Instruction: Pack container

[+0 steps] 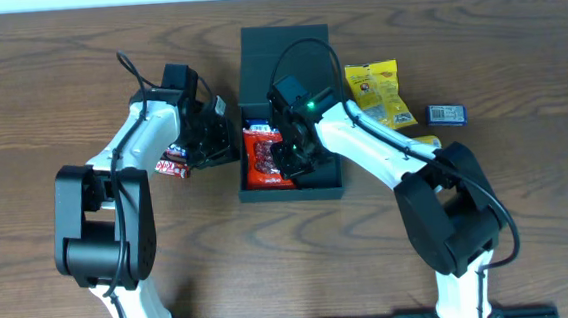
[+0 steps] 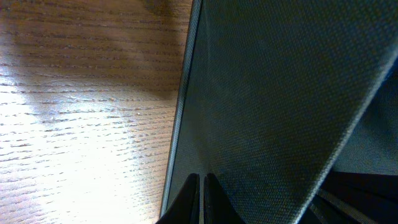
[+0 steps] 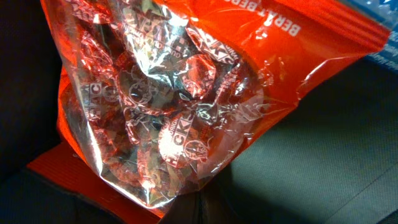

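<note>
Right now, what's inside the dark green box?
A red candy bag lies in the container, with a blue-white packet's edge behind it. The right gripper and its arm hide part of the rest of the floor.

Container point(image 1: 281, 49): matte dark teal-green, finely grained surface. Bag point(image 3: 186, 93): orange-red film with white lettering and a clear window, showing sweets in silver foil with reddish print. Packet point(image 1: 378, 92): yellow with dark markings. Small packet point(image 1: 447, 114): blue. Small wrapper point(image 1: 172, 167): red and white. Table point(image 1: 39, 96): brown wood grain.
</note>
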Robot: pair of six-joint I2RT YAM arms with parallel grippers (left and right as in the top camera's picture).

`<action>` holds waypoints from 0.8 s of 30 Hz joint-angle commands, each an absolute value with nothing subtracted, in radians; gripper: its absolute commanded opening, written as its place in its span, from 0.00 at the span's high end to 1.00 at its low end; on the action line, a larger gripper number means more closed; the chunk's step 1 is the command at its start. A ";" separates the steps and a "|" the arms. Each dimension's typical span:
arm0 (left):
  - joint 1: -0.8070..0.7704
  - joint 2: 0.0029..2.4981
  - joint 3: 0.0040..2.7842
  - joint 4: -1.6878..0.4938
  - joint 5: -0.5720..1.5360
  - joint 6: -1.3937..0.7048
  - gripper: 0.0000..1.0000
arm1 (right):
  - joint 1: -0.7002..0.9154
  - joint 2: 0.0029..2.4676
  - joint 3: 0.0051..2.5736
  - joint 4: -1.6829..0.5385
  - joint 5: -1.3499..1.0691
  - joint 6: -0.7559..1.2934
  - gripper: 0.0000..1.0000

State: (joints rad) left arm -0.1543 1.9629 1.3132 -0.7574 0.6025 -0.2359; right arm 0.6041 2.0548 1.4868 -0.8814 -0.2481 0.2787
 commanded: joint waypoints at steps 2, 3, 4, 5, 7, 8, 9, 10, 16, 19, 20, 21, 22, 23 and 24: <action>-0.158 1.967 1.309 -0.757 0.622 -0.241 0.94 | 0.598 2.055 1.496 -0.870 -0.387 0.291 0.99; -0.158 1.967 1.309 -0.757 0.622 -0.241 0.94 | 0.598 2.055 1.496 -0.867 -0.390 0.291 0.99; -0.158 1.967 1.309 -0.758 0.622 -0.241 0.94 | 0.599 2.055 1.496 -0.866 -0.390 0.290 0.99; -0.158 1.967 1.309 -0.757 0.622 -0.241 0.94 | 0.602 2.055 1.496 -0.862 -0.390 0.286 0.98; -0.158 1.967 1.309 -0.758 0.622 -0.241 0.94 | 0.607 2.055 1.496 -0.852 -0.394 0.282 0.99; -0.158 1.967 1.309 -0.758 0.622 -0.241 0.94 | 0.609 2.055 1.496 -0.847 -0.394 0.283 0.99; -0.158 1.967 1.309 -0.758 0.622 -0.241 0.94 | 0.612 2.055 1.496 -0.842 -0.394 0.283 0.99; -0.158 1.967 1.309 -0.758 0.622 -0.241 0.94 | 0.614 2.055 1.496 -0.836 -0.394 0.283 0.98; -0.158 1.967 1.309 -0.758 0.622 -0.241 0.94 | 0.619 2.055 1.496 -0.820 -0.393 0.283 0.98; -0.158 1.967 1.309 -0.758 0.622 -0.241 0.94 | 0.606 2.053 1.511 -0.842 -0.393 0.282 0.98; -0.158 1.967 1.309 -0.758 0.622 -0.241 0.94 | 0.600 2.051 1.525 -0.862 -0.393 0.278 0.98; -0.158 1.967 1.309 -0.758 0.622 -0.241 0.94 | 0.591 2.046 1.546 -0.890 -0.389 0.266 0.99; -0.158 1.967 1.309 -0.758 0.622 -0.241 0.94 | 0.584 2.038 1.568 -0.917 -0.373 0.263 0.98; -0.158 1.967 1.309 -0.758 0.622 -0.241 0.94 | 0.575 2.028 1.596 -0.948 -0.349 0.260 0.99; -0.158 1.967 1.309 -0.758 0.622 -0.241 0.94 | 0.568 2.014 1.620 -0.970 -0.331 0.250 0.99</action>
State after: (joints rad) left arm -0.1520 1.9629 1.3132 -0.7578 0.6025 -0.2359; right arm 0.5884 2.0544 1.5448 -0.9455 -0.3431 0.2745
